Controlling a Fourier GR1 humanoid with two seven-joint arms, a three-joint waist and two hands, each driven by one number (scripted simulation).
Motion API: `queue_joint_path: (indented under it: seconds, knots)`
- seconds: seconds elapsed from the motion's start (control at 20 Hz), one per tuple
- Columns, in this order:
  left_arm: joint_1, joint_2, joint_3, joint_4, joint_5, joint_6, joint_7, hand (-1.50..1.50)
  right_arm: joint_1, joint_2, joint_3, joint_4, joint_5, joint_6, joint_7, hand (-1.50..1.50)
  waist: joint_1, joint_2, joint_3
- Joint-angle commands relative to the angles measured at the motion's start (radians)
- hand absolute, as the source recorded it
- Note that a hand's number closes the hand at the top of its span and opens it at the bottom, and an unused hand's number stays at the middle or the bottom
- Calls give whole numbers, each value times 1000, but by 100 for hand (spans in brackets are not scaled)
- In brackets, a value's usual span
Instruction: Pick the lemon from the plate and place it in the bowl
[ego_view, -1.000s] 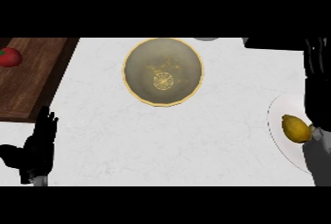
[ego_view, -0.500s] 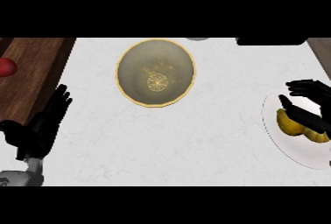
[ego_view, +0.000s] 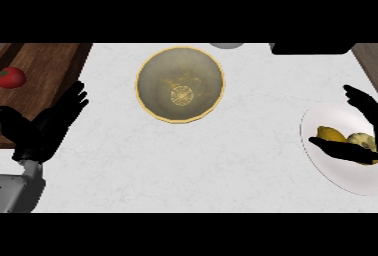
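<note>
right robot hand (ego_view: 353, 150) lowered around lemon (ego_view: 332, 134) on plate (ego_view: 317, 155), fingers now across its near side

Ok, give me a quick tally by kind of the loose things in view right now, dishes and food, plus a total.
Bowl: 1, the gold-rimmed bowl on the white counter.
Plate: 1, the white plate at the right edge.
Lemon: 1, the lemon on that plate, with the right hand around it.
Tomato: 1, the red tomato on the wooden board at far left.
Squash: 1, the small yellow squash beside the lemon.
Total: 5

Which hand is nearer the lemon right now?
Right. The right hand is over the plate, fingers around the lemon. The left hand rests open at the counter's far left, past the bowl.
</note>
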Motion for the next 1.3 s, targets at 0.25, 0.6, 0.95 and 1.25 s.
queue_joint_path:
  seconds: [0.25,0.6,0.95,1.25]
  knots:
    - [9,-22,-9,0,-12,-15,-4,0,-172,-260,54,-83,80,265,538,-150,24,0,-3]
    - [-63,-12,12,36,-6,-52,23,0,-437,-194,196,-33,32,503,843,-150,38,6,-1]
    - [-30,-7,48,63,-16,-76,10,0,-500,-155,224,26,-20,689,943,-150,14,1,0]
    - [-103,-56,19,36,-49,-30,62,0,-658,-138,247,215,-44,798,996,-150,21,4,0]
